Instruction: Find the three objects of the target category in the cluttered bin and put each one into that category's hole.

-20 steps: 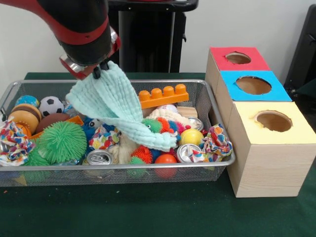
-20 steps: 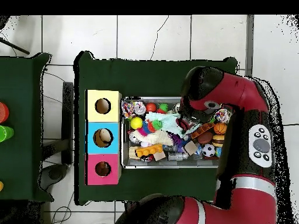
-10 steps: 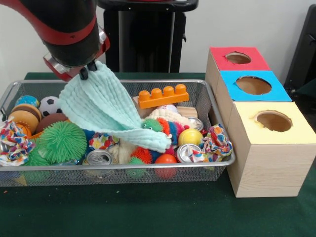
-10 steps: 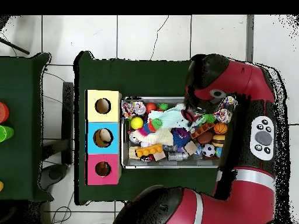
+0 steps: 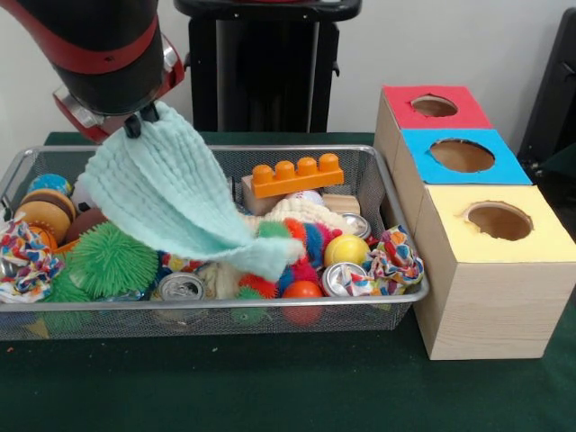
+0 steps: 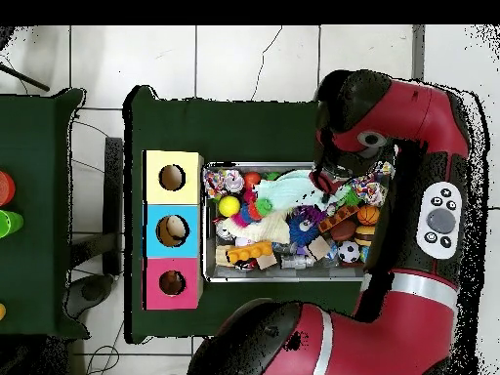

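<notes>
One mint-green cloth [image 5: 171, 193] is pinched by its upper corner in the closed gripper [image 5: 140, 121], which is held above the left part of the wire basket [image 5: 396, 211]. The cloth is lifted at that corner and hangs slanting down to the right, its lower end lying on the toys near the middle of the basket, just beside a yellow ball [image 5: 347, 248]. An orange building block [image 5: 297, 175] is seen propped against the basket's far side, clear of the cloth. A spiky green ball [image 5: 112, 258] lies below the raised cloth, and two cans [image 5: 181, 288] are set against the near wall. Patterned rags [image 5: 25, 256] are draped over the left and right ends of the basket. To the right of the basket, three boxes are lined up touching each other: a yellow-topped box [image 5: 504, 225] nearest, a blue-topped box [image 5: 461, 156] in the middle and a red-topped box [image 5: 434, 106] farthest. Each box has a round hole in its top. In the overhead view, something pale is seen inside the blue-topped box's hole [image 6: 172, 229].
</notes>
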`<state>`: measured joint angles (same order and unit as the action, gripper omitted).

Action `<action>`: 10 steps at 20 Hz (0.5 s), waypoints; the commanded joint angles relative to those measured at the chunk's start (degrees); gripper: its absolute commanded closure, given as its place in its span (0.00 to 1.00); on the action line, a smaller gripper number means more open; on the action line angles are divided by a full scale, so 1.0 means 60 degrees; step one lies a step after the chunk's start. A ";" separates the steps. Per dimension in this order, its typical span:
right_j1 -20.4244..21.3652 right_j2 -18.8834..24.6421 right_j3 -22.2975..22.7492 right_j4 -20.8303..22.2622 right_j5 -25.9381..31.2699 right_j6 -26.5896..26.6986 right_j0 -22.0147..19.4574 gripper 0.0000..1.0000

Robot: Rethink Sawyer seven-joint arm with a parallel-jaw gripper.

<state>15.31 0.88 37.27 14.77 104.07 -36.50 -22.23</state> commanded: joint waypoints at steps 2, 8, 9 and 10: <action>-0.0400 0.0913 -0.1127 0.0426 0.1001 0.0926 0.0033 1.00; -0.0759 0.0956 -0.2342 0.0567 0.1645 0.1609 -0.0231 1.00; -0.0835 0.0925 -0.2537 0.0634 0.1772 0.1771 -0.0288 1.00; -0.0908 0.0913 -0.2727 0.0670 0.1882 0.1879 -0.0331 1.00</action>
<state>12.25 1.01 27.09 15.32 107.61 -36.50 -22.51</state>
